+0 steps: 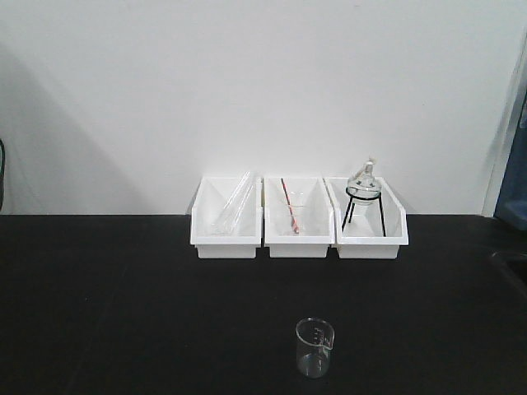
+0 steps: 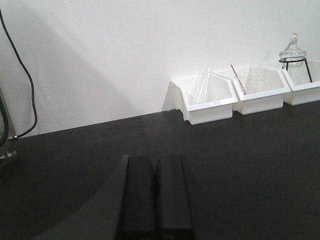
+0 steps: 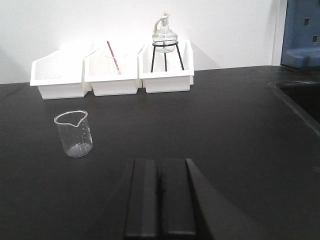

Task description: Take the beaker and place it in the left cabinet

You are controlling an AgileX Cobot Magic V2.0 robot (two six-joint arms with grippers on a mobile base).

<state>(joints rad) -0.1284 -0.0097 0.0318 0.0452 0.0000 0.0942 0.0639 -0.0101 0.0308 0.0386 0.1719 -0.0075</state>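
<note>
Right gripper (image 3: 160, 167) hangs low over the black table (image 3: 225, 130), its two fingers pressed together with nothing between them. The left gripper (image 2: 155, 165) is likewise pressed together and empty.

From the right gripper, the beaker (image 3: 74, 134) stands upright ahead and off to the left. It is alone on the table, well short of the three white bins (image 3: 112, 82) farther ahead by the wall. From the left gripper no beaker shows, only the bins ahead and to the right. The left cabinet is in no view.

The step in hand looks like the reach for the beaker, not yet begun. To do it well, the right fingers should probably spread before closing in, come level with the mid-wall, straddle it squarely clear of the spout, and squeeze gently. Thin, clear glass is likely to slip and tip easily.
</note>
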